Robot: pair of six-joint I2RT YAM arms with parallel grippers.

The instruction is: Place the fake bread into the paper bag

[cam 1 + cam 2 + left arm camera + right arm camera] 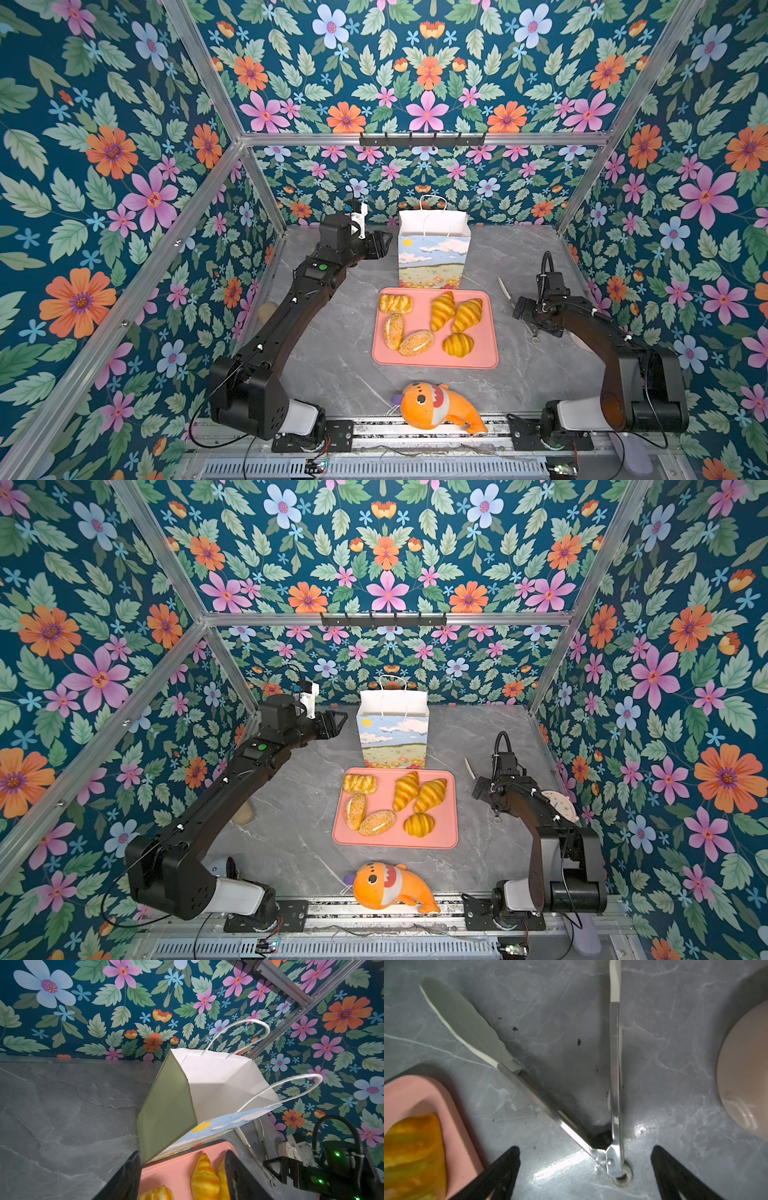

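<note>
Several glossy golden pieces of fake bread lie on a pink tray point(486, 353): croissants point(442, 309), sesame rolls point(415, 343) and a braided bun point(395, 303). The paper bag point(434, 257) stands upright and open just behind the tray, and its white inside point(218, 1080) looks empty. My left gripper point(384, 245) hovers beside the bag's upper left edge, open and holding nothing; in its wrist view the left gripper point(182, 1154) frames the tray point(170, 1169) and a croissant point(204, 1176). My right gripper point(585, 1148) is open and empty, low over metal tongs point(614, 1064) to the right of the tray.
An orange plush fish point(436, 405) lies at the table's front edge. The tongs point(505, 289) rest spread open between the tray and the right wall. A tan block point(266, 311) sits under the left arm, and a pale round dish point(559, 804) behind the right arm.
</note>
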